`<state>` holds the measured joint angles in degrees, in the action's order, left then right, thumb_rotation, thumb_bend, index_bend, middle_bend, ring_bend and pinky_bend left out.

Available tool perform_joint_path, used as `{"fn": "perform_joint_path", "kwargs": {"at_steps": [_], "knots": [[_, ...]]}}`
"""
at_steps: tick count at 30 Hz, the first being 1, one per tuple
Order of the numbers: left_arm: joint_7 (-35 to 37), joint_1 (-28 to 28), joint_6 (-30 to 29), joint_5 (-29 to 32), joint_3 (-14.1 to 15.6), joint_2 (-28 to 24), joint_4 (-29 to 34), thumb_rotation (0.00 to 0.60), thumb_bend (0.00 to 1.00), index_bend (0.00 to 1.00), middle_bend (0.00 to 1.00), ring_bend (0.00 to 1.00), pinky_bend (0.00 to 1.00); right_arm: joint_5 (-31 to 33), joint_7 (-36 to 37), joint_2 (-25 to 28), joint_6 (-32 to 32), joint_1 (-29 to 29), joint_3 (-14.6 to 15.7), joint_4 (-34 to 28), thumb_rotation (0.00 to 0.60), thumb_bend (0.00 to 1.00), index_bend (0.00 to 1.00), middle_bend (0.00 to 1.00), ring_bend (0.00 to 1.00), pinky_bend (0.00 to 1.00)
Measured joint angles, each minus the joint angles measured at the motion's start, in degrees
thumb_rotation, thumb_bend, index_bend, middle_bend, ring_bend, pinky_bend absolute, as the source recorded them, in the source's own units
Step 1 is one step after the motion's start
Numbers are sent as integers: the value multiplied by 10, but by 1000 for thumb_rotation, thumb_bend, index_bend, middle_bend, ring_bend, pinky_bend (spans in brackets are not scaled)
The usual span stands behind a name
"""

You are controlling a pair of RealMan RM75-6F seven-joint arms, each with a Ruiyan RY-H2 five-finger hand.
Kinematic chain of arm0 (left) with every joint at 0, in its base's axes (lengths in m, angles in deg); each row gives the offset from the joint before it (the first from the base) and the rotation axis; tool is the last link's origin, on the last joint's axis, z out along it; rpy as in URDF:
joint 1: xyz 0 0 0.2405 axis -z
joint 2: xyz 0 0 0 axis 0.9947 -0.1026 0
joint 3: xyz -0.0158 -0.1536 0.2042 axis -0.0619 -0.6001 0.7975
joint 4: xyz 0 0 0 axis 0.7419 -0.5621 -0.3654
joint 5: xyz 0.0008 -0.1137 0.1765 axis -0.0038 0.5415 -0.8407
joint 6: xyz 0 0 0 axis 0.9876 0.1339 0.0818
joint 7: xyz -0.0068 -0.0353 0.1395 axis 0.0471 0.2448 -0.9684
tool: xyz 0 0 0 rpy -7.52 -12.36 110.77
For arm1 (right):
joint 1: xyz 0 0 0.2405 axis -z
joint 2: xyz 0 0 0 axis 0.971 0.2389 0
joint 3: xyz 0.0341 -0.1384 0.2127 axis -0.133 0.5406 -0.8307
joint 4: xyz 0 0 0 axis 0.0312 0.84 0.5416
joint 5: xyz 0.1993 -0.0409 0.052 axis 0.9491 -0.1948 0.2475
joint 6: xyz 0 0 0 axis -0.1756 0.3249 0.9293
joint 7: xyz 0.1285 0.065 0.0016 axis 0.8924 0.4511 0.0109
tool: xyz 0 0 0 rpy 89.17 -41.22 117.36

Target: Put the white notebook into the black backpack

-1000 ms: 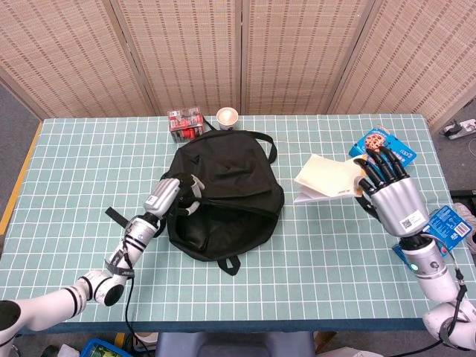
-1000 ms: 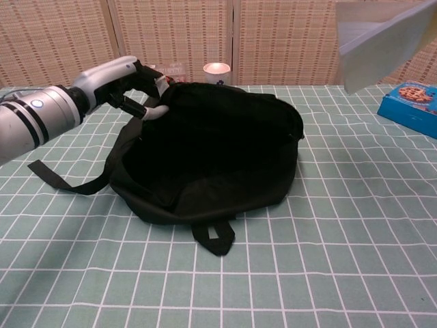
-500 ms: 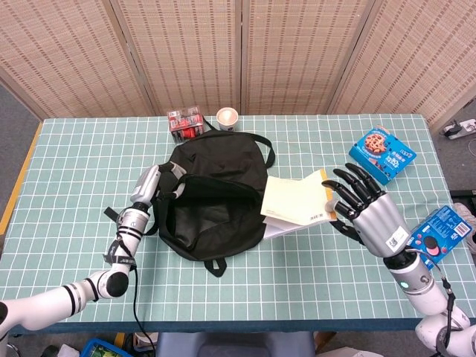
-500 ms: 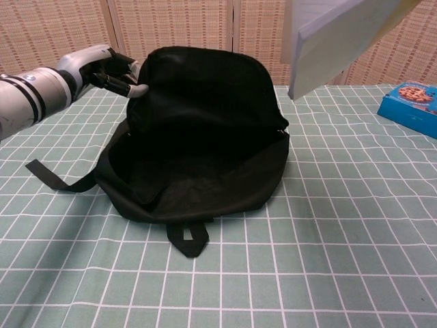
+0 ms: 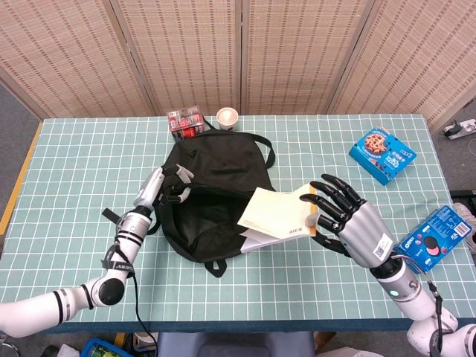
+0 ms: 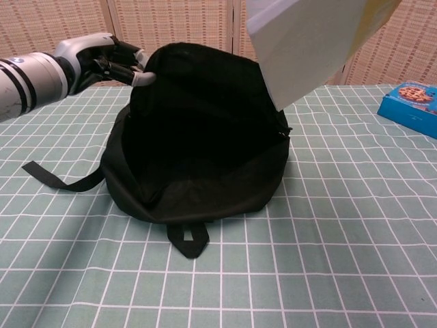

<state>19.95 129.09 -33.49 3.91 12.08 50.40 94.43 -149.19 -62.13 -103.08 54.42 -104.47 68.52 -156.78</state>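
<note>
The black backpack (image 5: 216, 186) lies mid-table with its mouth gaping toward me; in the chest view the backpack (image 6: 205, 157) shows a wide dark opening. My left hand (image 5: 152, 191) grips the top edge of the opening at its left side and holds it up, seen as the left hand (image 6: 102, 58) in the chest view. My right hand (image 5: 349, 223) holds the white notebook (image 5: 279, 216) by its right edge, tilted, with its left corner over the bag's mouth. The notebook (image 6: 307, 41) hangs above the opening in the chest view.
A red pack (image 5: 186, 123) and a paper cup (image 5: 227, 116) stand behind the bag. A blue cookie box (image 5: 381, 154) lies at the right, another blue packet (image 5: 435, 236) near the right edge. A loose strap (image 6: 61, 179) trails left of the bag.
My right hand has carried the notebook leftward and slightly higher, from beside the bag to over its mouth. My left hand has lifted the flap, widening the opening.
</note>
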Motion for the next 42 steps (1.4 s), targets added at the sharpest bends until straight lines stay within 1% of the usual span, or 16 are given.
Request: {"fn": "perform_joint_path", "kwargs": {"at_steps": [9,14,18,22,27,35,42], "knots": [[16,1,17,19,-14,-24,74,600,427,747,382,322,180,-15,8,7,2,1,3,-29,600,409,681,339,197,167],[28,5,24,26,-21,-32,95,600,427,748,382,323,180,-16,16,8,-2,3,7,-34,600,409,681,339,198,167],[27,7,32,31,-14,-38,101,600,427,746,382,323,181,-18,21,4,-12,-1,9,-33,600,409,681,340,200,171],[17,9,33,33,0,-40,97,600,427,743,382,323,181,-22,32,-4,-24,-8,12,-33,600,409,682,342,202,174],[15,9,33,45,8,-42,80,600,427,741,382,323,186,-32,51,-8,-29,-15,18,-41,600,408,684,345,205,177],[26,10,33,65,4,-40,58,600,427,739,382,323,190,-45,65,-8,-30,-17,25,-51,600,409,684,348,207,177],[29,13,33,80,0,-36,40,600,427,740,382,323,192,-57,64,-2,-16,-15,22,-65,600,409,684,350,208,181]]}}
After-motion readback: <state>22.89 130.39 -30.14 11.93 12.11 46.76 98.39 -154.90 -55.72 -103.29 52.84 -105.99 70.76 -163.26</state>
